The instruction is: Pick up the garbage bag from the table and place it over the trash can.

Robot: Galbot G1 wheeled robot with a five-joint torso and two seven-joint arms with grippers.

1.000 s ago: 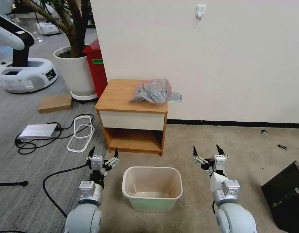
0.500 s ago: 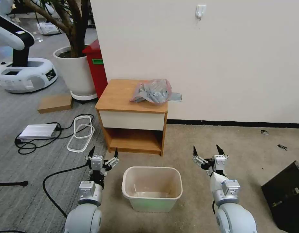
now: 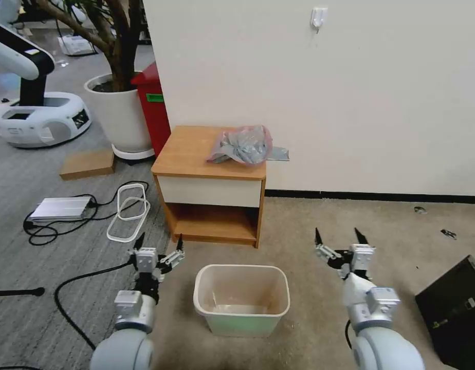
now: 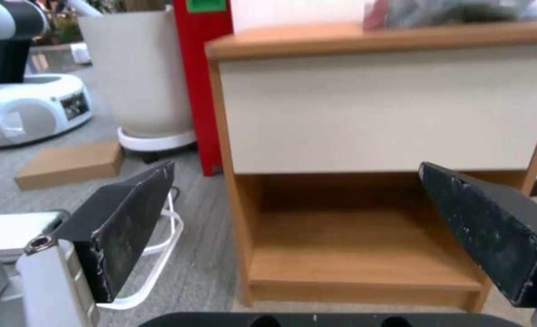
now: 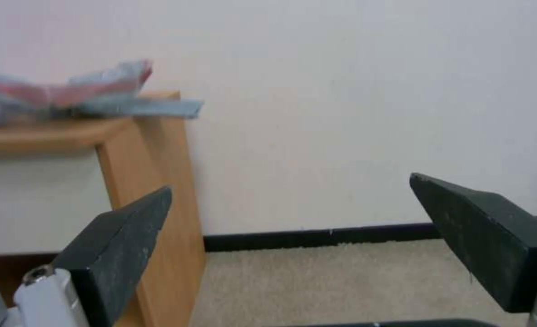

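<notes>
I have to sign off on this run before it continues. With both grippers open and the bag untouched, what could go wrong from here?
The garbage bag lies crumpled at the table's far right corner, one flap overhanging beside the wall; a poor pinch might drag it off the edge. The thin crinkled plastic may bunch instead of opening over the trash can. The left gripper and right gripper hang low, so rising arms could clip the table.

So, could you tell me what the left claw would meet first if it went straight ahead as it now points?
Probably the table: the open left claw faces its lower shelf opening, so it would likely enter there, though depth is unclear.
</notes>
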